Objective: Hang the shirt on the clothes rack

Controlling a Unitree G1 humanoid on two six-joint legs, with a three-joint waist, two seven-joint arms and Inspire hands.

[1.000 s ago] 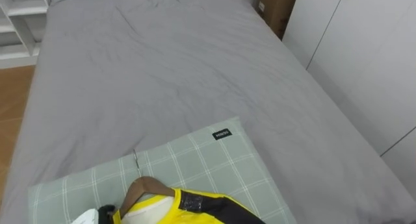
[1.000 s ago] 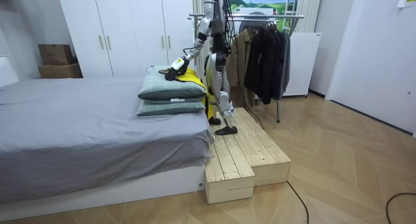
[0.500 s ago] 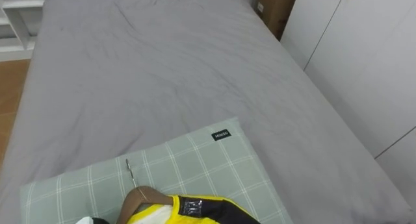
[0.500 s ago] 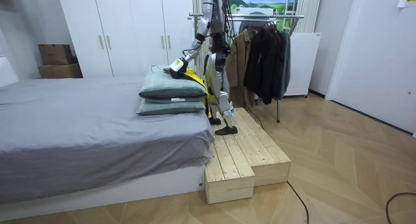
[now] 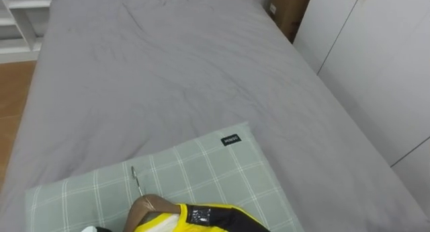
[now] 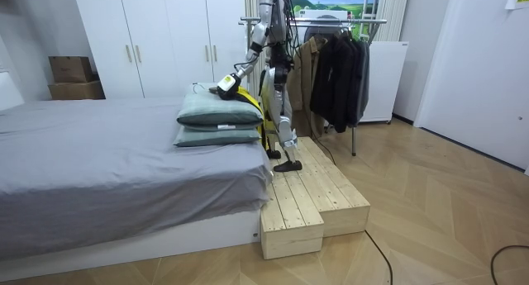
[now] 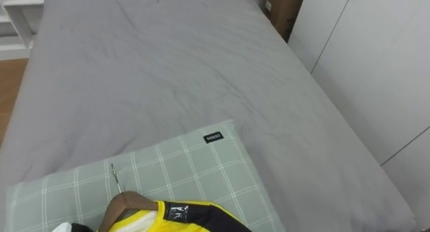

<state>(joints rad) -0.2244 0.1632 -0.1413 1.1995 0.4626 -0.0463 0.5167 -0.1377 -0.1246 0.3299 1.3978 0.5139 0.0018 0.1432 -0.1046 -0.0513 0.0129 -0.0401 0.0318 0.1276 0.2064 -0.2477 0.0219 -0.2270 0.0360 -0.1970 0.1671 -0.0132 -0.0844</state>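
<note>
A yellow and black garment [image 5: 205, 220] lies on a brown wooden hanger [image 5: 149, 205] atop a green checked pillow [image 5: 201, 168]. The hanger's thin metal hook [image 5: 136, 181] points away from me across the pillow. My left hand [image 5: 96, 228] shows as a dark sliver at the bottom edge, right beside the hanger's left arm. In the room view my left hand [image 6: 223, 86] rests on the garment on top of the two stacked pillows [image 6: 216, 113], and I stand on a wooden platform [image 6: 314, 194] at the bed's end.
The grey bed [image 5: 168, 70] stretches away beyond the pillow. White wardrobe doors [image 5: 376, 64] run along its right, with a cardboard box [image 5: 290, 7] at the far corner and white shelves [image 5: 20, 23] far left. A clothes rack [image 6: 335, 66] with dark coats stands behind me.
The hanger and garment have slid a little toward me on the pillow, and my left hand has closed. In the room view the left hand shifted slightly on the pillow top.
</note>
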